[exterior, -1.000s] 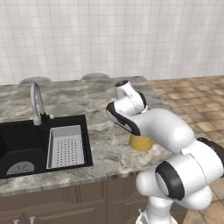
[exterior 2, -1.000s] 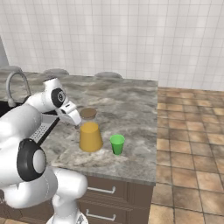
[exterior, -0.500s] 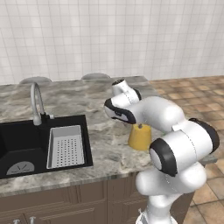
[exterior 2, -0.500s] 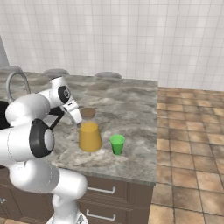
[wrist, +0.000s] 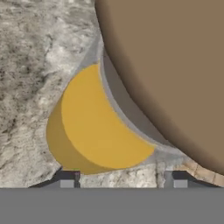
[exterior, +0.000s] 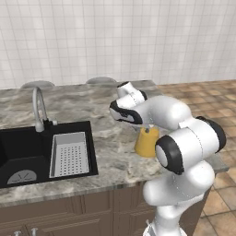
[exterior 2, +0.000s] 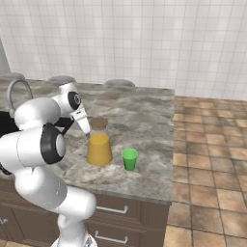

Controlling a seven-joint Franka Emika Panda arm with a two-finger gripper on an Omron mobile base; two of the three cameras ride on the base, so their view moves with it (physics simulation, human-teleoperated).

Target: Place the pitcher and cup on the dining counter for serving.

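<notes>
Hand [wrist: 120,179] spread just above pitcher [exterior 2: 99,148], apparently not touching; cup [exterior 2: 129,159] just beside.

Pitcher [exterior 2: 99,147]: orange juice, brown cork lid. Cup [exterior 2: 129,159] bright green. Dining counter [exterior 2: 144,120] grey-brown marbled.

Arm posture changed across the interval. One second ago, in the left base view, the forearm lay across the pitcher [exterior: 146,143], leaving only a sliver of orange showing at frame centre-right; now the arm has folded up and back, and the pitcher's orange body is exposed below the wrist at centre-right.

In the right base view the wrist has risen and swung toward the pitcher's cork lid [exterior 2: 99,123]; the pincer [exterior 2: 87,128] now sits at the lid's left edge, at centre-left of frame. Elbow has risen and moved right, still at lower left.
</notes>
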